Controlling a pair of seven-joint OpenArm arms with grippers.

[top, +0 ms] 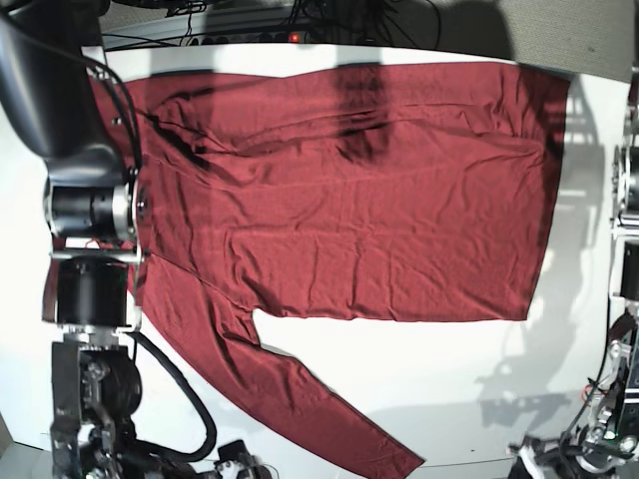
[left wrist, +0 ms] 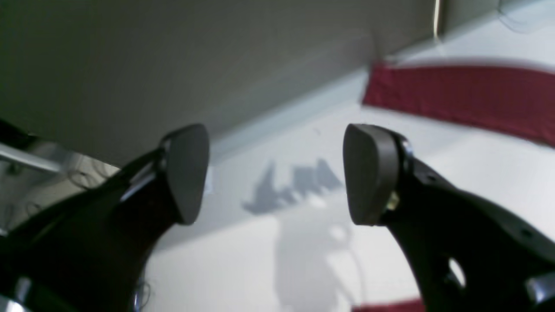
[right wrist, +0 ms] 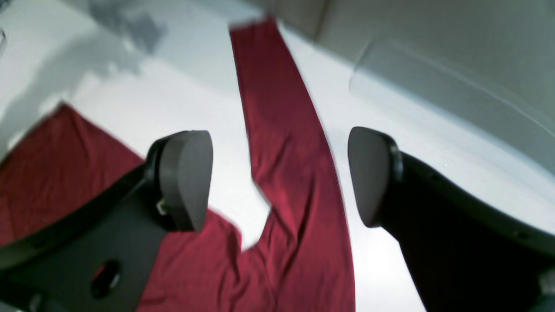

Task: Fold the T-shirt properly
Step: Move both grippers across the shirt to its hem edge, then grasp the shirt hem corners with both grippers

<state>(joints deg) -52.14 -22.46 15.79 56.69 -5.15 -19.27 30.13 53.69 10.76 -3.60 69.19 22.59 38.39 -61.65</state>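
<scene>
Far side folded in: shirt (top: pixel 349 190) on table (top: pixel 469 399), near sleeve (right wrist: pixel 282 143) out. My left gripper (left wrist: pixel 277 173) and right gripper (right wrist: pixel 279 177) wide apart, holding nothing.

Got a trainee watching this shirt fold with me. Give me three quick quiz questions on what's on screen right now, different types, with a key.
1. True or false: the right gripper grips the T-shirt.
2. Over what do the left gripper jaws hang? A) bare white table B) the collar C) a hanger
3. Fill in: the sleeve nearest the base camera lies ___ on the table, not folded.

Key: 1 false, jaws open above the sleeve; 2 A; 3 stretched out.
</scene>
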